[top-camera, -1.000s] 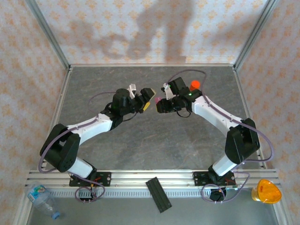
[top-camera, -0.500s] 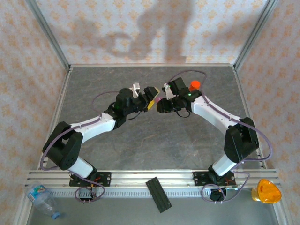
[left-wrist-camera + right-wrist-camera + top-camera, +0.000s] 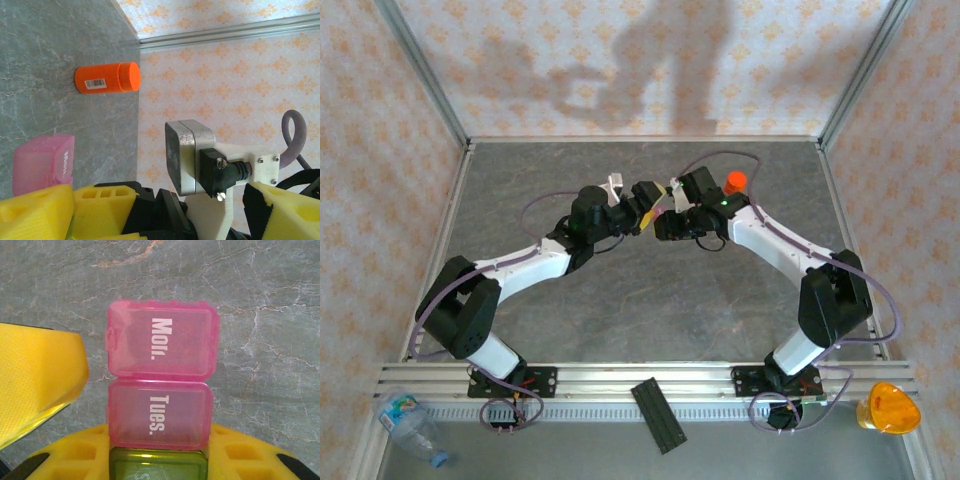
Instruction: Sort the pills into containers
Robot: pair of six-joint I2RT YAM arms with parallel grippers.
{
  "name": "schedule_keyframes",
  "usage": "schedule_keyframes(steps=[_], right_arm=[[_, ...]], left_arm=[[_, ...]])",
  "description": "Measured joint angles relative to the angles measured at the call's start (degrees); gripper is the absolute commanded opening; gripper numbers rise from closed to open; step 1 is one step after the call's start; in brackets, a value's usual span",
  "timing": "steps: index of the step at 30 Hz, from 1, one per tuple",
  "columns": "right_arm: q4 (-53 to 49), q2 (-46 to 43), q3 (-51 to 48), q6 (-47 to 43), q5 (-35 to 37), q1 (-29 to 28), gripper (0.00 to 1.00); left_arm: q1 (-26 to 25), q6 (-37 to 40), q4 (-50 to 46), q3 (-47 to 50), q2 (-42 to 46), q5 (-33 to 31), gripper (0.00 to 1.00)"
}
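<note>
Step judged: opening boxes | right gripper (image 3: 666, 220) was clamped on the containers (image 3: 161, 377), apparently by green box (image 3: 157, 466) | left gripper (image 3: 645, 205) gaped empty beside Mon. box (image 3: 162, 337) | next: needed fingertip at lid tab (image 3: 110, 333)

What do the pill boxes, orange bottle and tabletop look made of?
The pink boxes: translucent glossy plastic; light passes through, highlights on lids.
The green box: the same, tinted green.
The orange bottle: opaque plastic, satin, with a paper-looking label.
The tabletop: grey veined stone look, matte; possibly laminate.
</note>
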State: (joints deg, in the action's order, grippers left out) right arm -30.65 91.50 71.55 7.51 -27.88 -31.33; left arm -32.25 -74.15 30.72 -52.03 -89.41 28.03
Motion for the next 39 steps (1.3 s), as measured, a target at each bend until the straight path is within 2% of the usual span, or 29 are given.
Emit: schedule_keyframes(steps=[14,39], right_arm=[[0.81,0.00,-1.09,0.87,0.02,0.24,0.30],[2.29,0.00,-1.11,1.95,0.02,0.26,0.29]], left_arm=[[-0.02,2.19,-4.33,0.83,2.80,-4.39,0.85],[-1.79,2.14,-4.31,0.87,1.62,-4.76,0.85]])
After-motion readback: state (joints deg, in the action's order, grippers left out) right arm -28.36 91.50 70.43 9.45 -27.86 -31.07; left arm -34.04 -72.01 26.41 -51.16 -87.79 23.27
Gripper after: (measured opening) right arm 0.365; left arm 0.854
